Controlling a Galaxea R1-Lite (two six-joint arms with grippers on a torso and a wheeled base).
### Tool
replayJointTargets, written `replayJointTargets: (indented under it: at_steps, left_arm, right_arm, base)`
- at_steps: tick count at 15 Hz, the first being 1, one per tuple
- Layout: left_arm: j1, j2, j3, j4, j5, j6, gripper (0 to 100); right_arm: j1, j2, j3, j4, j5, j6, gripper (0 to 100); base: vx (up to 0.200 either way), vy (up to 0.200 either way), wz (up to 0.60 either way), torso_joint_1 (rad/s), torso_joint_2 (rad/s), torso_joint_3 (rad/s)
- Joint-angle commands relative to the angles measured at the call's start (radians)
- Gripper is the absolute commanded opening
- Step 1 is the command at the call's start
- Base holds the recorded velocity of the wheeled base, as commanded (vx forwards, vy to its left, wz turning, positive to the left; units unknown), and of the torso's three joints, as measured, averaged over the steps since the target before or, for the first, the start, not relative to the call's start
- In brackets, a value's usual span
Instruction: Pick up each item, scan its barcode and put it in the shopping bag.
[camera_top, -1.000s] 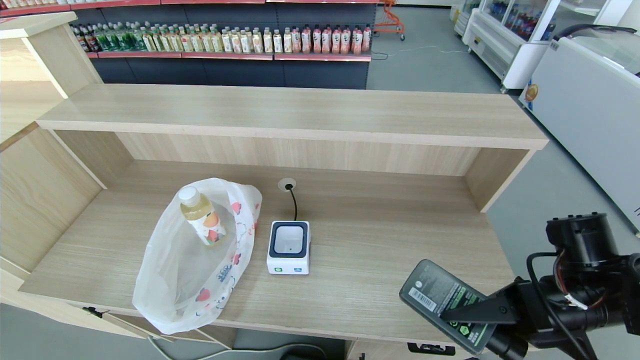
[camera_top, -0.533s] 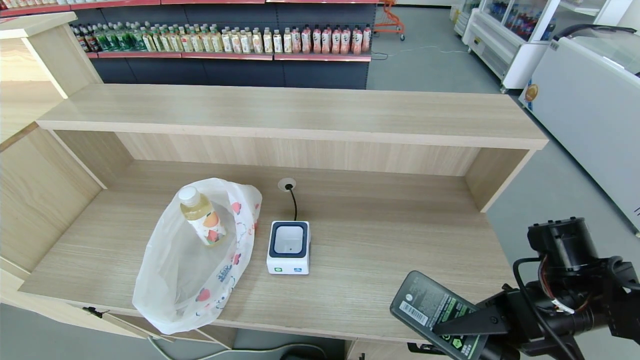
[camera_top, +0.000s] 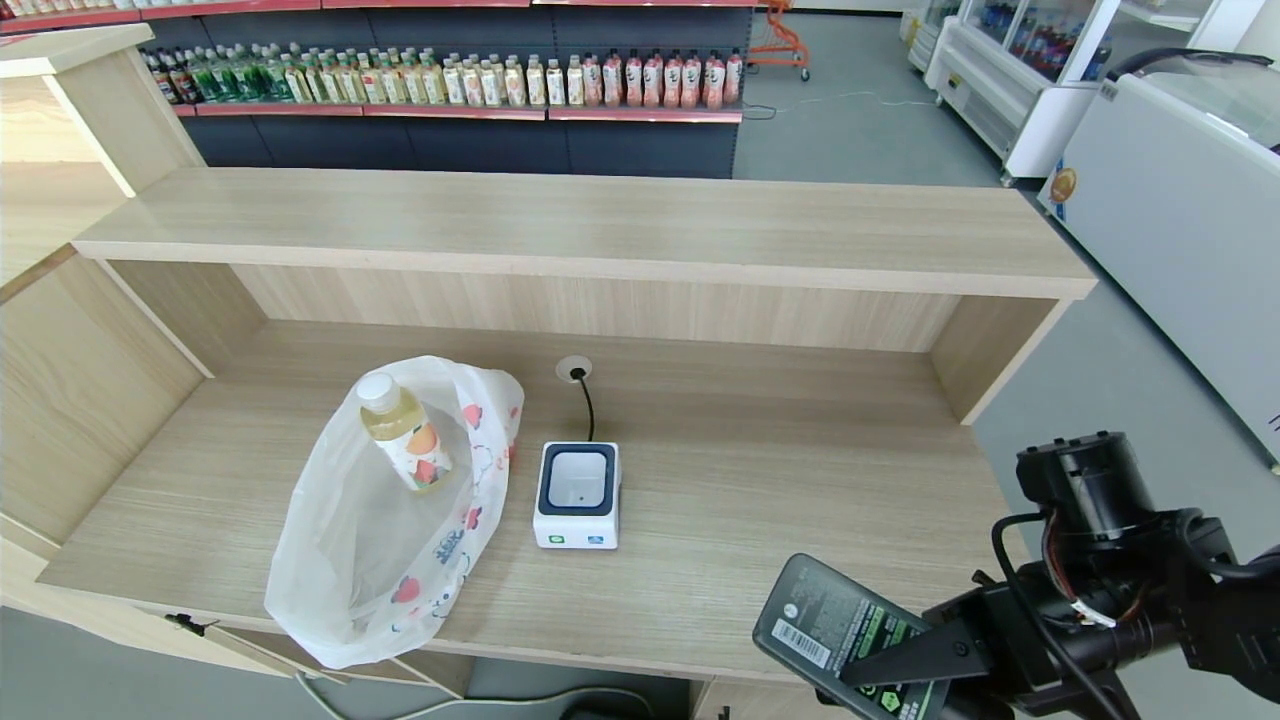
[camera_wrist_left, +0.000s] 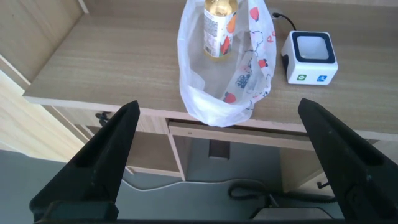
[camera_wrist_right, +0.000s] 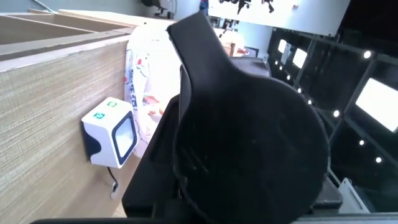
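1. The dark flat packet (camera_top: 815, 620) is in the air to the right of the scanner (camera_top: 577, 493) and nearer to the robot than it, about over the front edge of the counter (camera_top: 760, 470). Its barcode label faces up, not toward the scanner's window.
2. The right gripper (camera_top: 890, 662) is clenched on the packet at the end far from the scanner. The barcode end is free and no finger covers it.
3. I judge the step in hand is to bring the barcode to the scanner. The window looks upward, so the wrist should turn until the label looks down at it. Then hold the packet flat and near above the window, without touching, and wait a moment.
4. The shopping bag (camera_top: 370, 540) lies just beside the scanner on its left, mouth open, with a bottle (camera_top: 403, 432) leaning inside. The way to the bag goes over the scanner, so the packet should travel high enough not to push the scanner or catch its cable (camera_top: 586, 405) behind it.
5. The left gripper (camera_wrist_left: 217, 163) is released, fingers wide apart and holding nothing. It hangs on the bag's side of the scanner, in front of the counter's edge.
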Motion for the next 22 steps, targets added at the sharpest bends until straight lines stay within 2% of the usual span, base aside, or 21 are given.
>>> replayJointTargets:
  at_steps: [1,22]
  left_arm:
    - [0.000,0.000,0.000,0.000,0.000,0.000,100]
    - [0.000,0.000,0.000,0.000,0.000,0.000,100]
  right_arm:
    - [0.005,0.004,-0.002,0.000,0.000,-0.080,0]
    - [0.024,0.020,-0.020,0.015,0.000,-0.064,0]
  base:
    - [0.000,0.000,0.00,0.000,0.00,0.000]
    - [0.000,0.000,0.00,0.000,0.00,0.000]
